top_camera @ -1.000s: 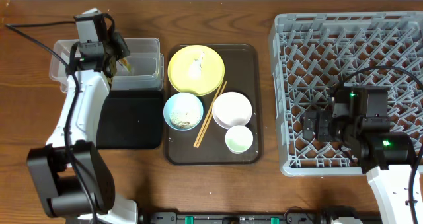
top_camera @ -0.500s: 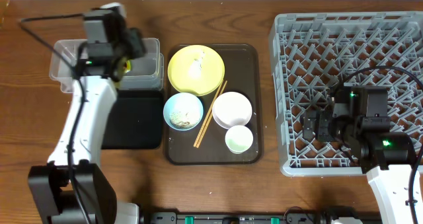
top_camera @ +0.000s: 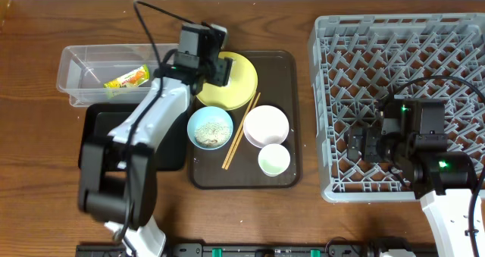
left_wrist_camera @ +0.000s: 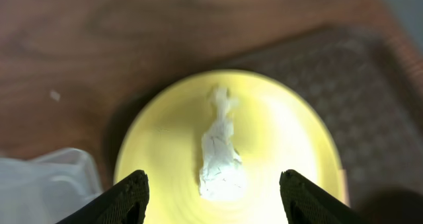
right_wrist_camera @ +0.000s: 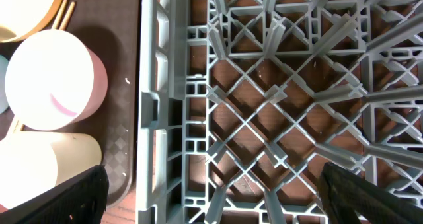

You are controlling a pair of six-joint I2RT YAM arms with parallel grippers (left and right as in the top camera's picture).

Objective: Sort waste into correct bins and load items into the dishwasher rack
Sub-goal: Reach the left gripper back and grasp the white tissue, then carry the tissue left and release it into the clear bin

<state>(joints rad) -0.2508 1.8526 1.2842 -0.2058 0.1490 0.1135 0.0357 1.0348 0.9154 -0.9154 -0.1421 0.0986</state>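
Note:
My left gripper (top_camera: 220, 64) (left_wrist_camera: 215, 192) hangs open over the yellow plate (top_camera: 241, 86) (left_wrist_camera: 277, 131), its fingers on either side of a crumpled white tissue. The green-and-orange wrapper (top_camera: 127, 78) lies in the clear tub (top_camera: 79, 57). The black tray (top_camera: 173, 147) lies in front of the tub, partly under the left arm. A light blue bowl (top_camera: 210, 127) holding scraps, a white bowl (top_camera: 266, 126) (right_wrist_camera: 46, 78), a pale cup (top_camera: 273, 160) (right_wrist_camera: 39, 166) and chopsticks (top_camera: 241, 132) rest nearby. My right gripper (top_camera: 361, 145) (right_wrist_camera: 218, 197) stands open above the grey rack (top_camera: 320, 113) (right_wrist_camera: 264, 85), near its left wall.
The plate, bowls, cup and chopsticks all sit on a dark brown serving tray (top_camera: 289, 69) between the bins and the rack. The left arm stretches across the black tray and the serving tray's left rim. Bare wooden table (top_camera: 30, 158) shows at the left.
My left gripper swung right from the clear tub to above the yellow plate and opened. The wrapper now lies loose in the tub. The right arm has not moved.

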